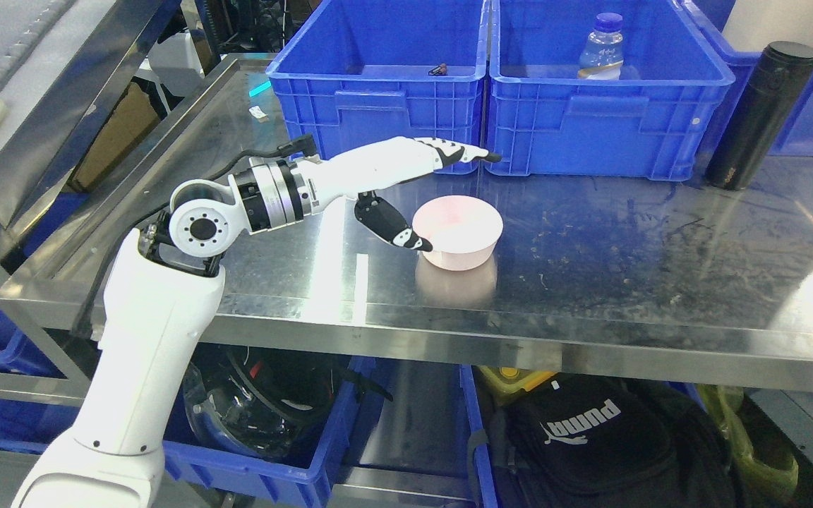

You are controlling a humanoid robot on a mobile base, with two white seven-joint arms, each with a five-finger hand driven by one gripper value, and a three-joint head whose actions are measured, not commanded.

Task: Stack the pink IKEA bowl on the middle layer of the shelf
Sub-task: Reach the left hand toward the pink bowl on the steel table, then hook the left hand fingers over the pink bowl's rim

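Left hand (406, 180) open beside pink bowl (457, 231), fingers (459, 154) stretched flat above the far rim, thumb (392, 226) apart, tip at the near-left rim. Bowl upright on steel shelf (625, 268), before blue bins (378, 99).

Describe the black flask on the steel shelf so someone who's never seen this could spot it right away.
Start at the steel shelf and the row of blue bins along its back. Past the right end of the bin holding a water bottle, the black flask stands leaning. It is the only tall, dark cylinder there, unlike the low pink bowl by the left hand.
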